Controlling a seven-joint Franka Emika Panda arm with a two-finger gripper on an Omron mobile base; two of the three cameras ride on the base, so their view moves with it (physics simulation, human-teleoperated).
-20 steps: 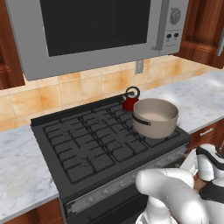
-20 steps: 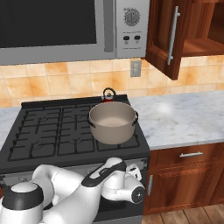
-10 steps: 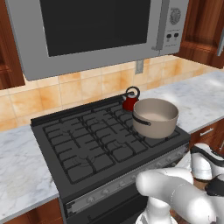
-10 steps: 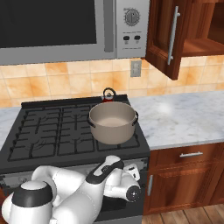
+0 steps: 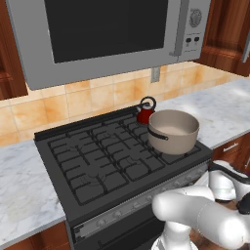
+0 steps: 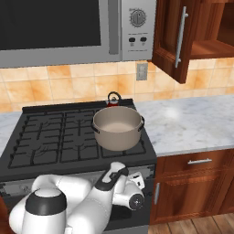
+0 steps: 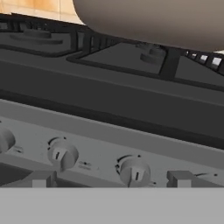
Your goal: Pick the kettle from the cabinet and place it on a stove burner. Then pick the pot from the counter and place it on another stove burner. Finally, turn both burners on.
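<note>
The claw (image 7: 112, 177) gapes wide, holding nothing, facing the stove knobs (image 7: 134, 170); the empty pot (image 6: 117, 127) sits at 12 o'clock.

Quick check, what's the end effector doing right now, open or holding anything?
End effector: open, holding nothing, fingertips spread in front of the stove knobs below the pot.

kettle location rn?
The kettle sits on the cooktop's back right burner, directly behind the pot and close to the tiled backsplash; in the left base view it peeks out behind the pot's left rim.
</note>
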